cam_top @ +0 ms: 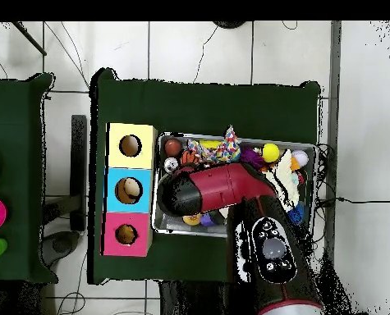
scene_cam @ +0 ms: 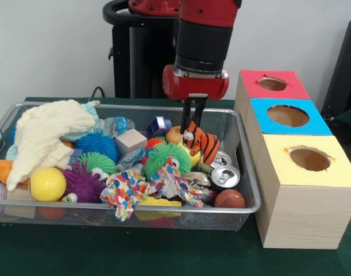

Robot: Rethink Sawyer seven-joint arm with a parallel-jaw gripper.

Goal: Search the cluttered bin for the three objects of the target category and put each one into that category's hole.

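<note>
The silver wire-mesh bin (scene_cam: 135,211) sits on the green table, full of toys; it also shows in the overhead view (cam_top: 314,168). My gripper (scene_cam: 193,127) hangs over the bin's far right part. Its two black fingers (scene_cam: 188,115) stand close together on the head of an orange-and-black striped tiger plush (scene_cam: 203,144), which hangs from them. The red-faced hole (scene_cam: 272,84) is the farthest one on the wooden boxes right of the bin, and shows in the overhead view (cam_top: 126,235). There my arm (cam_top: 218,190) hides the gripper.
The blue-faced hole (scene_cam: 288,115) and yellow-faced hole (scene_cam: 309,158) lie nearer the camera. The bin holds a cream knitted cloth (scene_cam: 49,132), yellow ball (scene_cam: 47,184), purple (scene_cam: 83,183), blue (scene_cam: 96,144) and green (scene_cam: 166,156) spiky balls, crushed cans (scene_cam: 225,176), a brown ball (scene_cam: 229,199).
</note>
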